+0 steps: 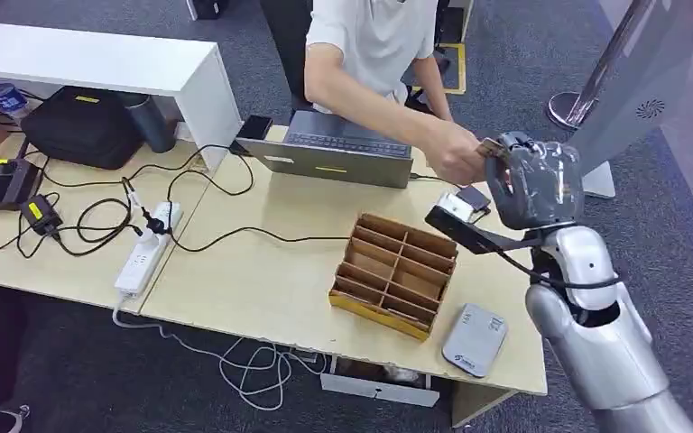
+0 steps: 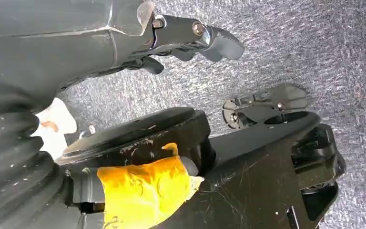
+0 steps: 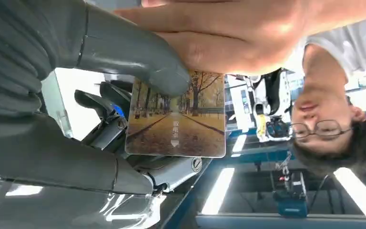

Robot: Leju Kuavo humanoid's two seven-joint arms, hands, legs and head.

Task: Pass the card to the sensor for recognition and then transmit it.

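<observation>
Your right hand [image 1: 532,185] pinches the card [image 3: 176,124] above the table's [image 1: 262,271] far edge, past the divider box [image 1: 395,271]. A person's hand [image 1: 458,153] grips the card too. Left hand [image 2: 190,38]: open and empty.

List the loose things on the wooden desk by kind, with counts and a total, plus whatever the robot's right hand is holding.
Laptop: 1
White power strip: 1
Cardboard divider box: 1
Grey card sensor: 1
Black power adapter: 1
Card, held by the right hand and touched by a person's hand: 1
Black bag: 1
Tumbler: 1
Water bottle: 1
Phone: 1
Small black box: 1
Total: at least 11
</observation>
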